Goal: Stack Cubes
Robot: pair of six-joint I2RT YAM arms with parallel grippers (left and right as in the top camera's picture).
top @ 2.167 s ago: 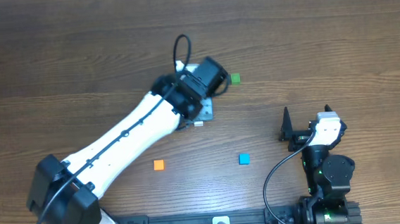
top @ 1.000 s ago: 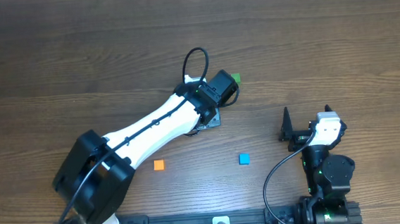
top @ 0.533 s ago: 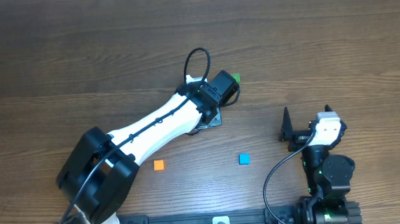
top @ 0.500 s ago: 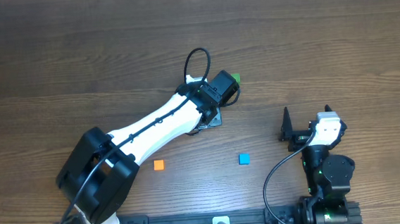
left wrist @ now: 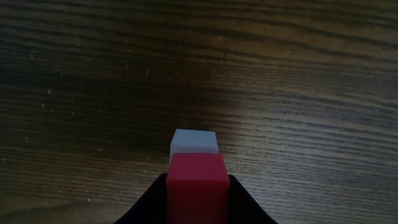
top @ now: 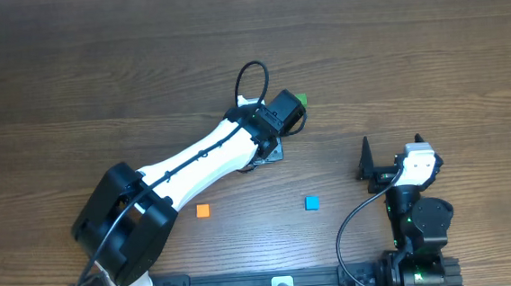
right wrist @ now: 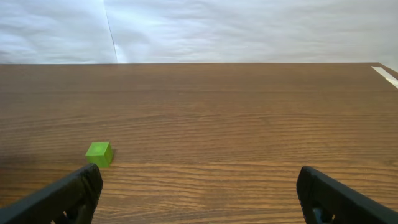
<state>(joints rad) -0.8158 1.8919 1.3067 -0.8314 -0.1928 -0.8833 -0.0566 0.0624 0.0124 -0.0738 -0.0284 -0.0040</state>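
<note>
Found, nearest the arm bases, an orange cube [top: 202, 211] and a blue cube [top: 311, 202] lying on the wooden table [top: 97, 64], level with each other and well apart, the orange one near the left arm's white forearm in the top view, the blue one between the two arms. Saw the right gripper [top: 392, 159] a little farther up, close to its own base, fingers spread wide and holding nothing. Followed the left arm slanting across toward the table's middle and met the left gripper [left wrist: 198, 182] clamped on a red cube [left wrist: 197, 198], one dark finger pressed against each side face. Made out a white cube [left wrist: 194, 140] directly beneath the red one, sitting on the wood, its near lower part hidden behind the red cube; could not tell whether touching or slightly apart. Picked out a green cube [top: 302, 98] farthest off, just past the left wrist and partly covered by it in the top view, resting alone on bare wood in the right wrist view, turned slightly askew.
</note>
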